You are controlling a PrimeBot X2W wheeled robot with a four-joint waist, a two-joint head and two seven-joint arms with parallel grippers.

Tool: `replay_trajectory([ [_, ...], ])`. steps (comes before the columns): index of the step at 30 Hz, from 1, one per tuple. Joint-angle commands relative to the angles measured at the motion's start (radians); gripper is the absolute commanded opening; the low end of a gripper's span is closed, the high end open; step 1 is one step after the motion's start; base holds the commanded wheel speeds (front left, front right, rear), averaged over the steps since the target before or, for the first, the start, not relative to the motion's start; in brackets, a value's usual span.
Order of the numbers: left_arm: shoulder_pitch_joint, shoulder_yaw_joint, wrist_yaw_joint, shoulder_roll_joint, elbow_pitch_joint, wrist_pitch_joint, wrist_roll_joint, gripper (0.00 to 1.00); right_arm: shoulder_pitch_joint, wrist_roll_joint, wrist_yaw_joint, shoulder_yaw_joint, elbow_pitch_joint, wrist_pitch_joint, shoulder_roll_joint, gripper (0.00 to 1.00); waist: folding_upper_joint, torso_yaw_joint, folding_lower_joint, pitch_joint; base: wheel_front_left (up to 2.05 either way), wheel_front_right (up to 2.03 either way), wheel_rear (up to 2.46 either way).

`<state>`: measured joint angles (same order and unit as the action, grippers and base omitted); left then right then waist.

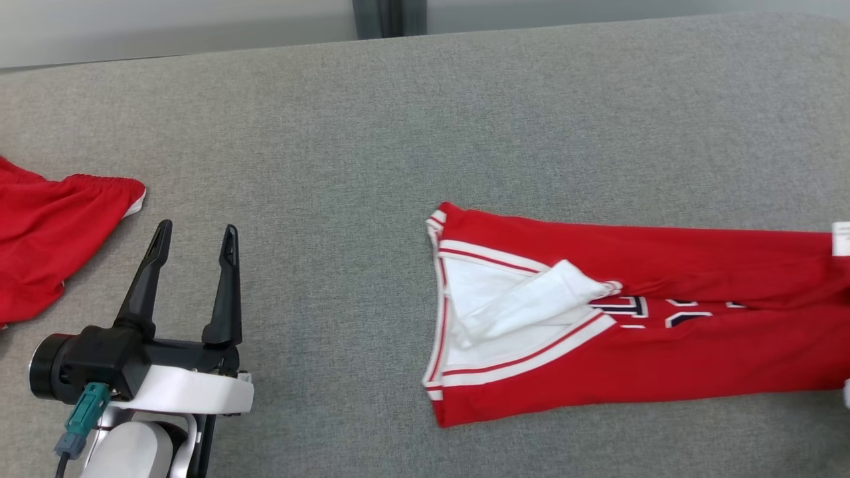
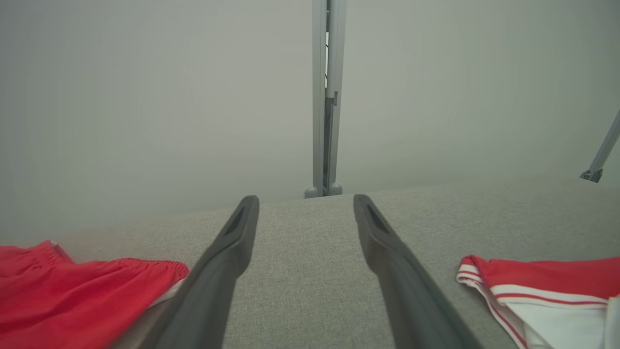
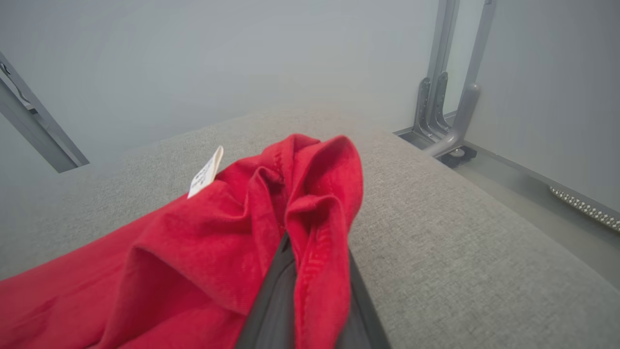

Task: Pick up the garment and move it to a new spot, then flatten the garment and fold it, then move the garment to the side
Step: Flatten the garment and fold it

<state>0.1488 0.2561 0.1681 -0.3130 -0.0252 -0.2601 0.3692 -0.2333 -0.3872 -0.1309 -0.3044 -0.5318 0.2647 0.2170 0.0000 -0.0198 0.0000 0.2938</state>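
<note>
In the head view, a red jersey (image 1: 664, 265) with white and red trim lies flat on the grey tabletop (image 1: 398, 119). Its open collar end points toward the middle and its body runs off the right edge, where a small white label (image 1: 841, 238) shows at the upper border. The left hand (image 1: 196, 229) sits at the lower left with its two dark fingers spread apart and nothing between them, well apart from the jersey. A pair of red shorts (image 1: 46, 239) lies just beyond it at the left edge. In the left wrist view, the left hand (image 2: 305, 199) points over bare tabletop toward a grey post (image 2: 325, 97), its fingers wide apart. The shorts (image 2: 72, 295) lie beside the left finger and the jersey's trimmed corner (image 2: 547, 276) lies off to the right, touching neither finger. In the right wrist view, the right hand (image 3: 315, 291) is closed tight on a bunched fold of the jersey (image 3: 193, 242). Red cloth rises between and over its dark fingers (image 3: 273, 305), the label (image 3: 206, 173) stands up just behind the pinch, and the rest of the jersey trails away to the lower left across the tabletop (image 3: 460, 232).
</note>
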Motion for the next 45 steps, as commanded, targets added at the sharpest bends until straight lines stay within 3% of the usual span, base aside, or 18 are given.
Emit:
replay_trajectory([
  [1, 0.011, -0.006, -0.005, -0.003, 0.001, -0.003, -0.007, 1.00, 0.006, 0.009, 0.000, -0.018, 0.012, 0.002, 0.013, 0.00, 0.0000, -0.003, 0.0000, 0.000, 0.00, 0.00, 0.00],
  [4, 0.015, -0.008, -0.008, -0.002, 0.003, -0.003, -0.009, 1.00, -0.014, 0.024, 0.000, -0.014, 0.061, 0.002, 0.010, 0.00, 0.0000, -0.010, 0.0000, -0.001, 0.00, 0.00, 0.00],
  [8, 0.017, -0.011, -0.015, -0.002, 0.006, -0.003, -0.010, 1.00, -0.026, 0.016, 0.000, 0.059, 0.181, 0.002, -0.042, 0.00, 0.0000, -0.020, 0.0000, -0.002, 0.00, 0.00, 0.00],
  [13, 0.022, -0.005, -0.020, 0.000, 0.013, -0.003, -0.011, 1.00, 0.008, 0.016, 0.000, 0.260, 0.356, -0.038, -0.123, 0.00, 0.0000, -0.024, 0.0000, -0.005, 0.00, 0.00, 0.00],
  [16, 0.030, -0.002, -0.025, 0.000, 0.017, -0.003, -0.012, 1.00, 0.029, -0.019, 0.000, 0.441, 0.441, -0.065, -0.157, 0.00, 0.0000, -0.023, 0.0000, -0.006, 0.00, 0.00, 0.00],
  [25, 0.055, 0.028, -0.042, 0.012, 0.033, 0.000, -0.011, 1.00, -0.038, -0.144, 0.000, 0.744, 0.408, -0.032, -0.164, 0.00, 0.0000, -0.003, 0.0000, 0.005, 0.00, 0.00, 0.00],
  [33, 0.080, 0.054, -0.061, 0.029, 0.058, -0.001, -0.013, 1.00, -0.125, -0.155, 0.000, 0.854, 0.246, -0.005, -0.163, 0.01, 0.0000, 0.034, 0.0000, 0.022, 0.00, 0.00, 0.00],
  [36, 0.088, 0.060, -0.065, 0.035, 0.065, -0.001, -0.013, 1.00, -0.137, -0.158, 0.000, 0.877, 0.190, 0.000, -0.163, 1.00, 0.0000, 0.042, 0.0000, 0.025, 0.00, 0.00, 0.00],
  [45, 0.093, 0.059, -0.080, 0.040, 0.082, -0.002, -0.017, 1.00, -0.105, -0.193, 0.000, 0.986, 0.184, 0.002, -0.163, 1.00, 0.0000, 0.033, 0.0000, 0.029, 0.00, 0.00, 0.00],
])
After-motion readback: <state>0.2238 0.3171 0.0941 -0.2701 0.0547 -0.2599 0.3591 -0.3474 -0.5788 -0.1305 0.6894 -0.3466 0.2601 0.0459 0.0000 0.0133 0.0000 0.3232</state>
